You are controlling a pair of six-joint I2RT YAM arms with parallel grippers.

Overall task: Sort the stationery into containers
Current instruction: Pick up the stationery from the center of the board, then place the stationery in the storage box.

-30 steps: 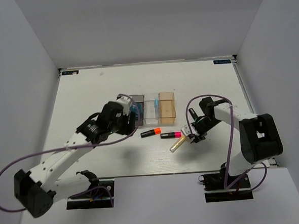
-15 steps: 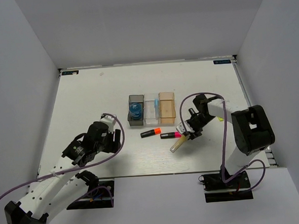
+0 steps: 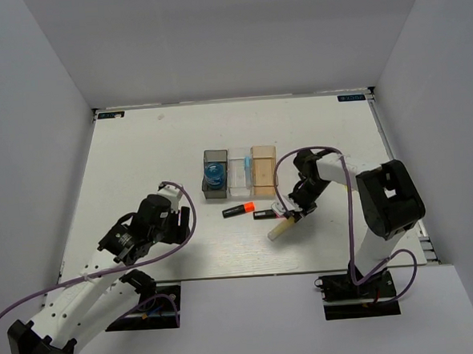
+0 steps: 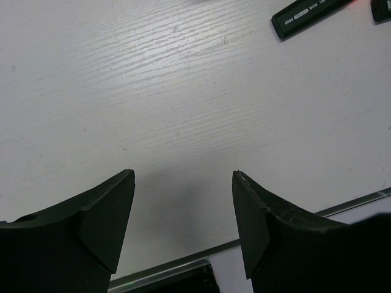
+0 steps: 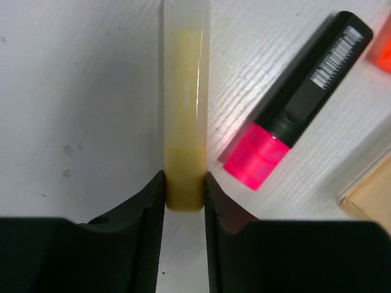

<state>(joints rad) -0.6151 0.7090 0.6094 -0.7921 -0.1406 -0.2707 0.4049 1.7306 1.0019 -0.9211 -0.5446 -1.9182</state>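
Right jaws pinched narrow on the pale yellow stick (image 5: 186, 110), one pad on each side of its near end, both touching; the stick lies flat on the bench (image 3: 138, 151) and runs straight ahead from the jaws. Just to the right of the jaws sits the pink highlighter (image 5: 299, 104), pink end nearest them, black body angling away to the right, beside the stick with a thin gap. Corner of the tan bin (image 5: 366, 195) shows at far right of the right wrist view. Left jaws wide apart, nothing between them, over bare bench near the front edge. Ahead and to the right of the left jaws lies the orange highlighter (image 3: 238, 210); only its black body shows in the left wrist view. Beyond both highlighters, on the far side from the jaws, the three bins stand in a row: dark grey bin (image 3: 214, 193) with the blue roll (image 3: 214, 175) inside, clear bin (image 3: 242, 194), then tan. Can't tell what is in the clear or tan bins.
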